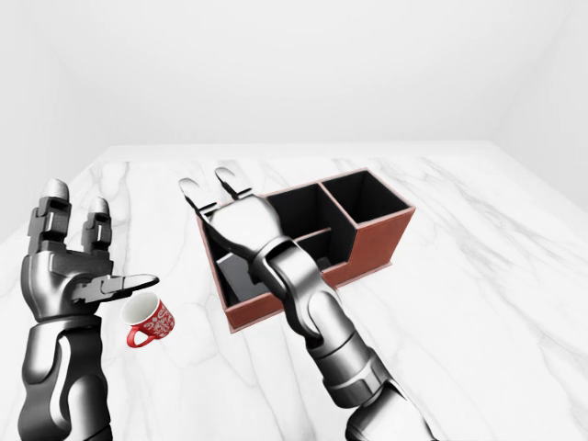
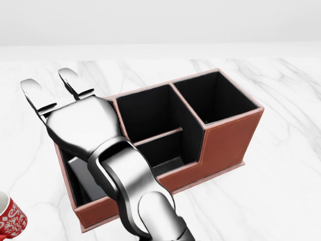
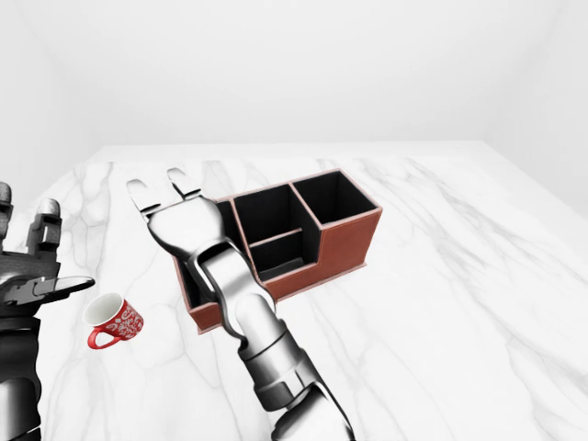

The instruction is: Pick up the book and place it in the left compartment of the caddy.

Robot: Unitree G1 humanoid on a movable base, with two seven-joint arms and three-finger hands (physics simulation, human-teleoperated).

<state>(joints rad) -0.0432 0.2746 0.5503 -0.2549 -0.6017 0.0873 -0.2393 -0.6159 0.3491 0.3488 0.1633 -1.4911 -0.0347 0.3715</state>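
Left-eye view: right hand (image 1: 234,216) extends flat over the caddy (image 1: 377,243) at frame centre, fingers released, holding nothing; left hand (image 1: 78,266) raised at lower left, fingers spread, empty, clear of the work.
Mug: red patterned mug (image 1: 149,322) stands upright on the marble counter (image 1: 478,303), beside the left hand.
Head view: a grey slab, likely the book (image 2: 83,175), stands inside the caddy's left compartment, under the right forearm; placement looks done.
Right-eye view: same arrangement, caddy at centre.
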